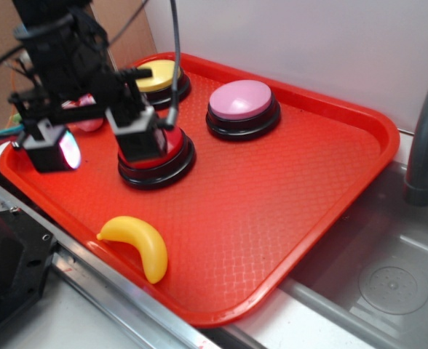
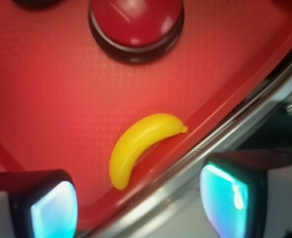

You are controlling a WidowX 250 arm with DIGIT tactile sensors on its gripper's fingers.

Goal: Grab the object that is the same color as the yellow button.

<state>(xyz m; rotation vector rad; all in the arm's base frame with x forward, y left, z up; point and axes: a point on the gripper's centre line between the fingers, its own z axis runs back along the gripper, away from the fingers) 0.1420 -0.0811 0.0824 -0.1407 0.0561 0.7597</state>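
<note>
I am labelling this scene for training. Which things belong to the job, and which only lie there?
Job:
small glossy yellow plastic banana
round yellow-domed push button
open black claw

Only there:
round red-domed push button
round pink-domed push button
red plastic tray

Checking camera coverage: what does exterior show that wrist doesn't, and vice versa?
Exterior only: the yellow button and pink button at the tray's far side, the arm hanging above the buttons, the grey sink beside the tray.
Wrist only: the end effector with fingers wide apart, and the banana's tip touching the tray rim.
Both: the yellow banana near the red tray's edge, and the red button.
</note>
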